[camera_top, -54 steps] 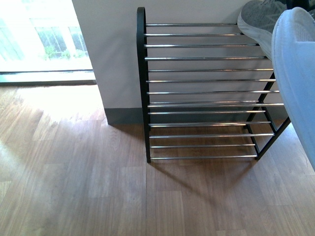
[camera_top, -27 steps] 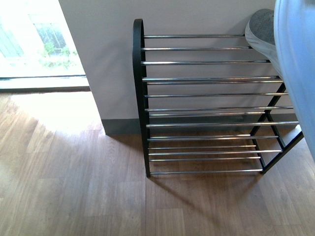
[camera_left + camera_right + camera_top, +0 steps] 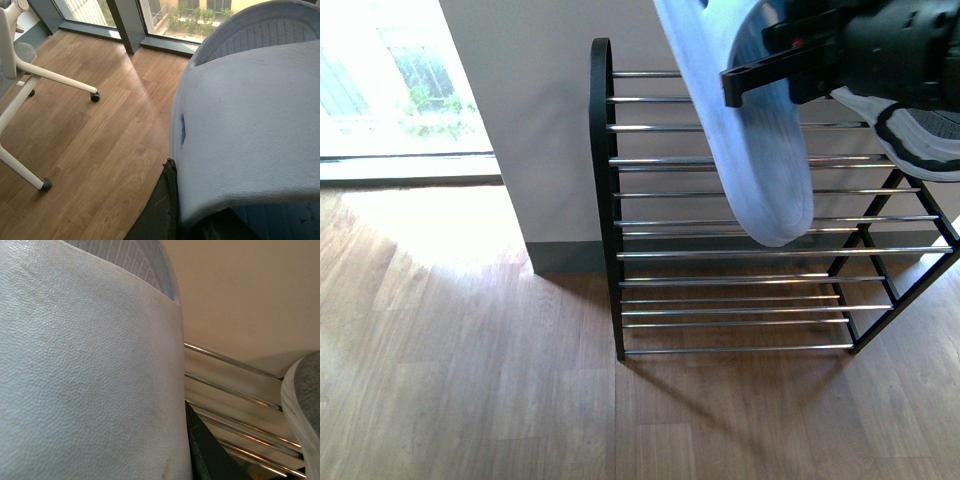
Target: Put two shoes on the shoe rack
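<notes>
A pale blue slide (image 3: 760, 170) hangs toe-down in front of the shoe rack (image 3: 660, 161), over its upper tiers. My right gripper (image 3: 760, 72) reaches in from the right and is shut on it. In the right wrist view the same slide (image 3: 85, 370) fills the frame beside a dark finger (image 3: 207, 455). A grey knit sneaker (image 3: 910, 135) with a white sole rests on the rack's top tier at the right. My left gripper (image 3: 200, 220) is shut on another pale blue slide (image 3: 250, 125) above the wood floor; it does not show in the front view.
The rack stands against a white wall with a grey skirting (image 3: 565, 258). A bright window (image 3: 390, 90) lies to the left. White office chair legs (image 3: 50, 77) with castors stand on the wood floor (image 3: 470, 380) in the left wrist view.
The slide in my right gripper has swung from the frame's right edge leftward to the front of the rack's middle. The right arm now shows, and more of the sneaker is uncovered.
</notes>
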Robot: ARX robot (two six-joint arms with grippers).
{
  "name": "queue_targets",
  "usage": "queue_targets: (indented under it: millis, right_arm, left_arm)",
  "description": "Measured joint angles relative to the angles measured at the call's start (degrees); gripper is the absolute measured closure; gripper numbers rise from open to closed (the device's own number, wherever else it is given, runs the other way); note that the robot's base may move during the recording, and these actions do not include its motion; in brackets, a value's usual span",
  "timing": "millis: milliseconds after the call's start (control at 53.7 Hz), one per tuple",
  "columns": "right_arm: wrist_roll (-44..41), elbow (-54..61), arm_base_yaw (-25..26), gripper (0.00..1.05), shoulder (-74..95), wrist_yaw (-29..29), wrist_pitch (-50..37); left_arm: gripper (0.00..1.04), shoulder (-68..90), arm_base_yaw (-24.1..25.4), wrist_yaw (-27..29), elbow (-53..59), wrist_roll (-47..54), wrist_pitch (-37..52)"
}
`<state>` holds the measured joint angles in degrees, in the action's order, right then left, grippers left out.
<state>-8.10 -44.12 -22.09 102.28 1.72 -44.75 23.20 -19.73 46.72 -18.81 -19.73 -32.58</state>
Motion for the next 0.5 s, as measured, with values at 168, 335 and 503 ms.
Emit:
queue_targets:
  millis: [168, 335, 503]
  right_arm:
    - [-4.0, -11.3, 0.9, 1.03, 9.8, 2.2, 6.7]
    - [-11.0, -27.6, 4.2, 1.03, 20.9, 6.8, 18.6]
    - [-15.5, -36.9, 6.2, 1.03, 26.8, 11.2, 23.7]
  left_arm:
    - [1.03, 0.0, 0.0, 0.0, 0.0, 0.0, 0.0]
    - [1.03, 0.0, 0.0, 0.0, 0.0, 0.0, 0.0]
    - [1.03, 0.0, 0.0, 0.0, 0.0, 0.0, 0.0]
